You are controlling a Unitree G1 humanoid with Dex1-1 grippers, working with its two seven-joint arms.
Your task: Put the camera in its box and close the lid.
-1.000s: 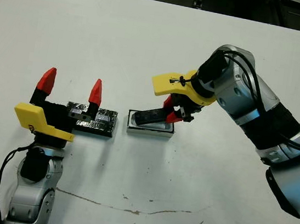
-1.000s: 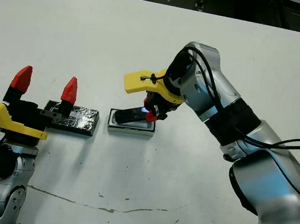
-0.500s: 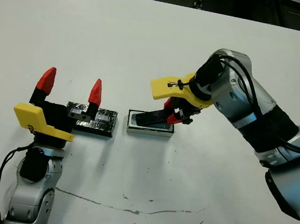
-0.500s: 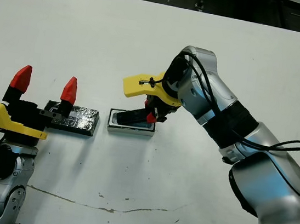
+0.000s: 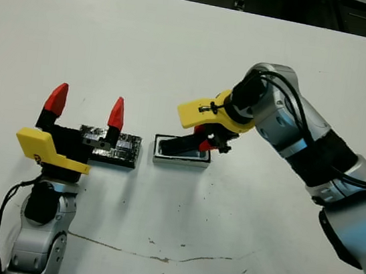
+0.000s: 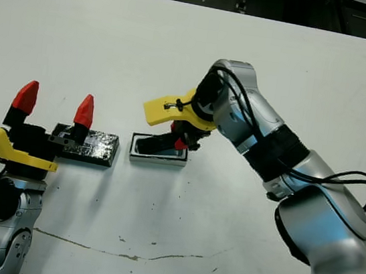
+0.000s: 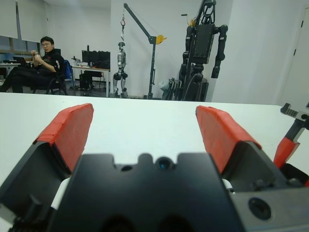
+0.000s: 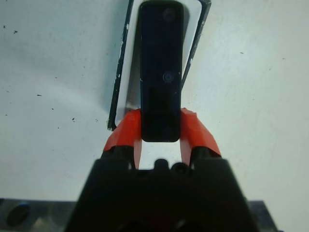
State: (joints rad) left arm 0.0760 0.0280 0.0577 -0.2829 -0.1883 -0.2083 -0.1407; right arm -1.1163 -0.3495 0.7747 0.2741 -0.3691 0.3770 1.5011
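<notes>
The slim black camera point(image 8: 161, 72) is pinched at one end between the red fingers of my right gripper point(image 5: 204, 138). It lies along the white-walled box point(image 5: 178, 159), over its hollow. Whether it rests on the box floor I cannot tell. The box stands at the table's middle. The glossy black lid point(image 5: 124, 149) with crinkled silver reflections lies flat just left of the box. My left gripper point(image 5: 86, 104) hovers at the lid's left end, open and holding nothing.
Bare white table point(image 5: 180, 55) stretches behind and in front of the box. A thin dark crack line point(image 5: 154, 251) runs near the front edge. Beyond the table, the left wrist view shows a seated person point(image 7: 34, 63) and robot stands.
My right gripper has carried the camera slightly left and down, closer over the box. The left arm and the lid have not moved.
</notes>
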